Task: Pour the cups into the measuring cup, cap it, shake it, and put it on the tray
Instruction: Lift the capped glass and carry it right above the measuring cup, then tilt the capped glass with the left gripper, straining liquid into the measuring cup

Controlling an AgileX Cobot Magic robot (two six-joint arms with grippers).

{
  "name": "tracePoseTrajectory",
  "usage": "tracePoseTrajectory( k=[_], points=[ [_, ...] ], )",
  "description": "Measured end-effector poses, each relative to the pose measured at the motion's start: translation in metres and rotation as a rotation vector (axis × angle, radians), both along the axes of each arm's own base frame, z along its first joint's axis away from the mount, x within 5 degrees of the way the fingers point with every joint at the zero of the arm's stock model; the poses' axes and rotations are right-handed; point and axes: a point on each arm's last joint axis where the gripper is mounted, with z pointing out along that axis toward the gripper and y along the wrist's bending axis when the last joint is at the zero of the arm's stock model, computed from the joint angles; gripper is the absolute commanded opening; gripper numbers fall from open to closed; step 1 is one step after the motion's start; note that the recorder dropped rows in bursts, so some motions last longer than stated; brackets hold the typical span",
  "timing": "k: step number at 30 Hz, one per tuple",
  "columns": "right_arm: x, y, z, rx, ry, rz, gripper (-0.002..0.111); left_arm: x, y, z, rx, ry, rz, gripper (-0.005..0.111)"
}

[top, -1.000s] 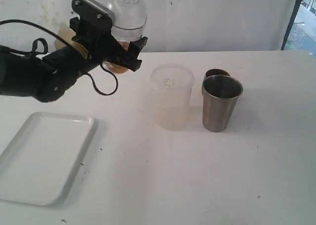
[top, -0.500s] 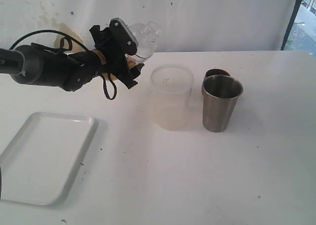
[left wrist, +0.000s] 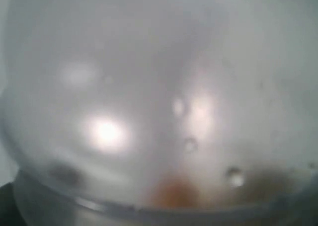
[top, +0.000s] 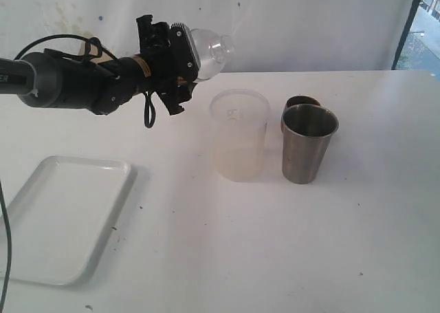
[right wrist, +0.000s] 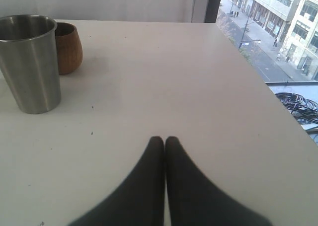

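At the lower left of the exterior view lies the tray [top: 62, 217], flat white plastic with rounded corners and a low rim, nothing on it. Above it, at the upper left, the left end effector [top: 180, 64] is clamped on the measuring cup [top: 196, 51], which is held in the air on its side. Its clear domed lid [top: 218, 48] points toward the frame's centre. Up close the cup wall looks wet and beaded, with a brownish tint at one edge.

This looks like the shaking step. I'd say the grip needs to be firm and the strokes short, since the lid faces sideways and could pop or leak. The cup also wants room from the frosted tumbler [top: 238, 137] standing just below and to the right of it.

That tumbler is milky, translucent and cylindrical. Further right the small rounded wooden cup [top: 301, 103] sits close behind the tapered steel cup [top: 308, 144], whose brushed metal catches the light. The white surface [top: 275, 244] is matte and lightly speckled. In the right wrist view the right end effector [right wrist: 165, 141] hovers over bare surface, its dark tips pressed together, holding nothing.
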Motion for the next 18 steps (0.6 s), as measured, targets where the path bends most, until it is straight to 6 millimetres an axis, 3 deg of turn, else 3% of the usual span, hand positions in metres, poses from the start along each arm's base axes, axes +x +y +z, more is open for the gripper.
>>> tracePoseTrajectory(
  k=[18],
  points=[
    [0.0000, 0.0000, 0.0000, 0.000, 0.000, 0.000, 0.000, -0.0004, -0.0008, 0.0001, 0.284, -0.162, -0.089, 0.000]
  ],
)
